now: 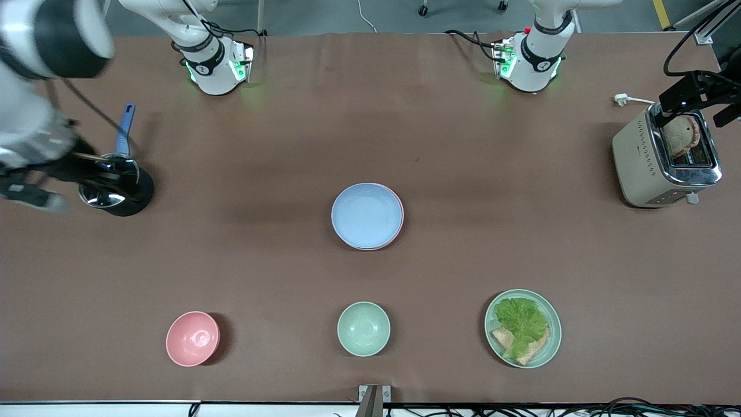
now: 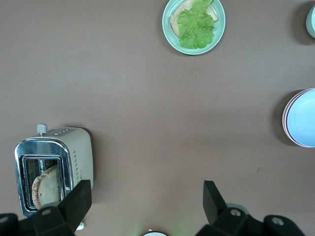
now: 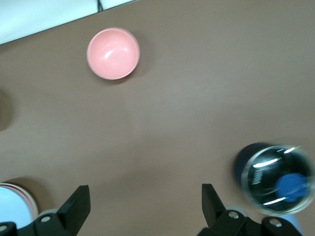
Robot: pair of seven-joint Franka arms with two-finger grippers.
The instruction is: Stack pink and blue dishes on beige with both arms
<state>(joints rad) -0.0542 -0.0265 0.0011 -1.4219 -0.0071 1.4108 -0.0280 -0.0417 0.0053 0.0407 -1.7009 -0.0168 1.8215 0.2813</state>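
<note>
The light blue plate [image 1: 367, 215] lies at the table's middle, on top of the pink plate [image 1: 400, 225], of which only a thin rim shows. Both also show at the edge of the left wrist view: blue plate [image 2: 302, 118], pink rim [image 2: 285, 118]. The beige plate is hidden; I cannot tell what lies under the pink one. My right gripper [image 1: 75, 171] hangs open and empty in the air by the black pot at the right arm's end, with bare table under its fingers [image 3: 143, 204]. My left gripper [image 1: 697, 92] is open and empty above the toaster [image 2: 146, 201].
A cream toaster [image 1: 666, 159] holding bread stands at the left arm's end. A black pot [image 1: 109, 180] with a blue handle has a glass lid on. Near the front camera are a pink bowl [image 1: 193, 338], a mint bowl [image 1: 363, 328] and a mint plate [image 1: 553, 336] with lettuce and bread.
</note>
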